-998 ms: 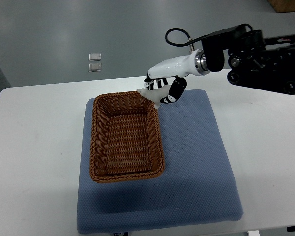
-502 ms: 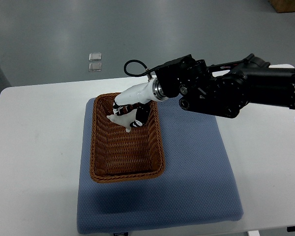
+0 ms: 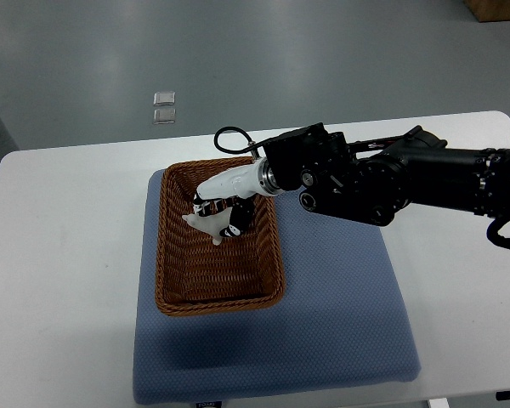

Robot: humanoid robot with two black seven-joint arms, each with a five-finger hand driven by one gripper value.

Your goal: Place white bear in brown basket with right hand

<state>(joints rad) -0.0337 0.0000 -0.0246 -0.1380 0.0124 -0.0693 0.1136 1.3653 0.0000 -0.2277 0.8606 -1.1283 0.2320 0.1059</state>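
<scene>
Spanning most of the view, a white desk [image 3: 59,280] carries a blue mat [image 3: 340,314], and behind it lies grey floor with two small clear squares [image 3: 163,108] on it. On the mat's left part sits the brown basket [image 3: 174,255], a long woven rectangle running away from the robot. Inside its far half is the white bear [image 3: 207,224], low over the woven bottom; whether it touches cannot be told. Its long axis runs slantwise, one pale end toward the basket's left wall, the other down toward the near side. The fingers [image 3: 235,223] of the right hand [image 3: 225,204] are clamped on the bear, lying above and to its right, with the white palm shell over it. The black right arm [image 3: 391,178] reaches in from the right edge.
</scene>
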